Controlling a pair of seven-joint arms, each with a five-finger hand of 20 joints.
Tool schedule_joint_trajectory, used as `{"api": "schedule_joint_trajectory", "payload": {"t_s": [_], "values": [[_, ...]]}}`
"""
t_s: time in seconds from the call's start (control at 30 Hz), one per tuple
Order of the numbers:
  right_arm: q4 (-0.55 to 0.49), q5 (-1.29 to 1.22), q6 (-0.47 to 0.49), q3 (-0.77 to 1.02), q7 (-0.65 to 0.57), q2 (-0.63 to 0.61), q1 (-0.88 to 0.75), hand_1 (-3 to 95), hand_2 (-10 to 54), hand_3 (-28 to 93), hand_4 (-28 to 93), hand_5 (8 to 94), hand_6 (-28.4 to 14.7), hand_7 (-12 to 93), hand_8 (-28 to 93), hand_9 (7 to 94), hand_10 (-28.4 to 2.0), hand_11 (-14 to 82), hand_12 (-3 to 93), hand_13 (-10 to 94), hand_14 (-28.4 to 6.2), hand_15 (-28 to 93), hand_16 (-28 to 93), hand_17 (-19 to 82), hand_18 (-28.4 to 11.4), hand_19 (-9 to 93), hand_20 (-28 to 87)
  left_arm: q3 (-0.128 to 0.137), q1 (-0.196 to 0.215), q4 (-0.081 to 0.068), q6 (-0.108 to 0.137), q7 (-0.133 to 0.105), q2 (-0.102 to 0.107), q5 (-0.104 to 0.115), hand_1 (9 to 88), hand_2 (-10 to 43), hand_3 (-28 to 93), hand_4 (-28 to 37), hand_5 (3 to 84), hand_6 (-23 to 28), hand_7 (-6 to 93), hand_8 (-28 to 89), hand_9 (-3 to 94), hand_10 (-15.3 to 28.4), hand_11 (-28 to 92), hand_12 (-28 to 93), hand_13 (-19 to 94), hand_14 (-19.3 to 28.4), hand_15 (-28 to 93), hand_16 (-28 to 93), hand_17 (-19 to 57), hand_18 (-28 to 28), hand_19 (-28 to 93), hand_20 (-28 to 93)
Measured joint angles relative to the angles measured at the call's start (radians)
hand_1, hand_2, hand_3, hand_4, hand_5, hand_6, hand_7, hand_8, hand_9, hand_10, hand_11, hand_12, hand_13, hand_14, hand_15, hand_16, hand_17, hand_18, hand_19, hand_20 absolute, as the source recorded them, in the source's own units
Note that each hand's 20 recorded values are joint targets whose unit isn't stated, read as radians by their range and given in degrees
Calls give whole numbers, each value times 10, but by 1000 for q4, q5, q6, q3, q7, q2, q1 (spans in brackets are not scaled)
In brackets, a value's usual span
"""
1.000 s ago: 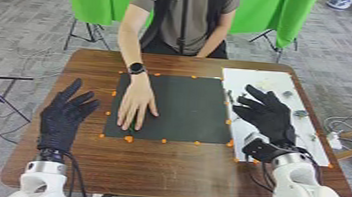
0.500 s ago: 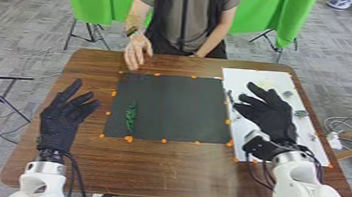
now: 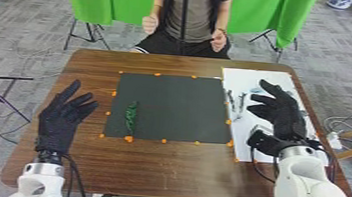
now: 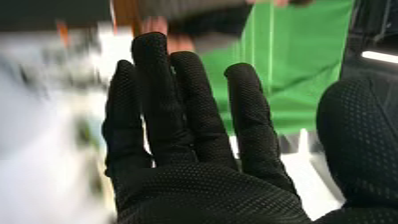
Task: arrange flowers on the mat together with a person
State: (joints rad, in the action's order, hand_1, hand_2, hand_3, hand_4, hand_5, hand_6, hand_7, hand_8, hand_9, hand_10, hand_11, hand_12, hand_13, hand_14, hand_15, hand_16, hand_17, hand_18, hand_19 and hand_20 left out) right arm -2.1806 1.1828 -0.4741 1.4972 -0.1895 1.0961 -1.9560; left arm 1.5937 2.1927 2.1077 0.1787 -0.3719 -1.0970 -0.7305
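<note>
One table [image 3: 176,169] bears a mat [image 3: 179,106] — green curtain [image 3: 272,15] beyond.

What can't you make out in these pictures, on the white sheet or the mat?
- Head view: whatever lies on the white sheet beneath the right hand, which covers it.
- Head view: the kind of plant the green sprig on the dark mat is; too small.
- Right wrist view: the pieces on the white sheet, blurred.
- Right wrist view: most of the dark mat, cut off by the picture's edge.
</note>
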Motion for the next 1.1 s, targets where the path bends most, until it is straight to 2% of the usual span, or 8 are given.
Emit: {"api": "schedule_joint_trajectory", "payload": {"t_s": [0.1, 0.3, 0.4, 0.47, 0.57, 0.7, 0.9, 1.1], "values": [[-24, 152, -86, 8, -127, -19, -4, 229, 60, 731, -238, 459, -4, 156, -126, 542, -178, 200, 154, 513, -171, 586, 106, 174, -242, 665, 192, 0, 4, 1, 3, -3, 2, 2, 196, 110, 727, -283, 337, 75, 115, -88, 368, 193, 239, 104, 310, 258, 498, -90, -25, 278, 699, -134], [-39, 406, -159, 20, -325, -52, -18, 246, 47, 721, -235, 463, -9, 159, -129, 552, -180, 217, 155, 530, -168, 604, 101, 187, -242, 681, 179, 1, 7, 3, 5, -5, 6, 4, 195, 110, 728, -283, 337, 75, 114, -88, 368, 192, 239, 104, 311, 258, 499, -90, -25, 278, 700, -134], [-34, 569, -218, -55, -486, -95, 4, 253, 42, 717, -233, 465, -11, 160, -129, 559, -182, 228, 157, 537, -167, 610, 99, 192, -241, 687, 172, 1, 8, 3, 5, -6, 6, 5, 195, 110, 728, -283, 337, 75, 115, -88, 368, 192, 239, 104, 311, 258, 499, -91, -25, 277, 700, -134], [-23, 674, -218, -114, -609, -118, 41, 254, 40, 716, -232, 469, -13, 160, -129, 563, -181, 233, 157, 539, -168, 612, 98, 193, -242, 689, 168, 2, 9, 3, 5, -6, 6, 5, 196, 110, 728, -283, 337, 75, 114, -88, 368, 192, 240, 104, 311, 257, 499, -90, -25, 278, 699, -135], [-8, 804, -176, -151, -767, -125, 103, 255, 37, 715, -231, 471, -14, 160, -130, 566, -183, 235, 155, 541, -168, 612, 96, 190, -244, 693, 160, 2, 10, 3, 5, -6, 6, 5, 196, 110, 727, -283, 337, 75, 114, -88, 368, 192, 240, 104, 310, 257, 499, -90, -25, 278, 699, -135], [5, 971, -78, -149, -891, -133, 148, 256, 36, 714, -231, 472, -14, 160, -130, 571, -184, 237, 155, 548, -169, 613, 95, 188, -244, 695, 151, 2, 10, 3, 5, -7, 6, 5, 197, 110, 728, -283, 337, 75, 114, -88, 367, 193, 240, 104, 311, 257, 498, -91, -25, 277, 699, -135], [18, 1247, -18, -152, -1017, -161, 150, 265, 25, 714, -228, 477, -14, 159, -131, 573, -184, 220, 149, 545, -171, 587, 89, 165, -245, 679, 137, 2, 10, 4, 6, -9, 8, 6, 198, 110, 728, -283, 337, 75, 115, -88, 367, 192, 239, 103, 310, 256, 498, -91, -26, 277, 699, -135], [18, 1298, 186, -119, -1058, -165, 128, 275, 6, 720, -228, 473, -14, 151, -130, 521, -185, 140, 140, 506, -186, 519, 91, 130, -254, 651, 140, 5, 19, 11, 14, -16, 10, 11, 198, 109, 730, -283, 337, 75, 116, -88, 368, 192, 240, 104, 311, 257, 499, -91, -26, 277, 700, -135]]}}
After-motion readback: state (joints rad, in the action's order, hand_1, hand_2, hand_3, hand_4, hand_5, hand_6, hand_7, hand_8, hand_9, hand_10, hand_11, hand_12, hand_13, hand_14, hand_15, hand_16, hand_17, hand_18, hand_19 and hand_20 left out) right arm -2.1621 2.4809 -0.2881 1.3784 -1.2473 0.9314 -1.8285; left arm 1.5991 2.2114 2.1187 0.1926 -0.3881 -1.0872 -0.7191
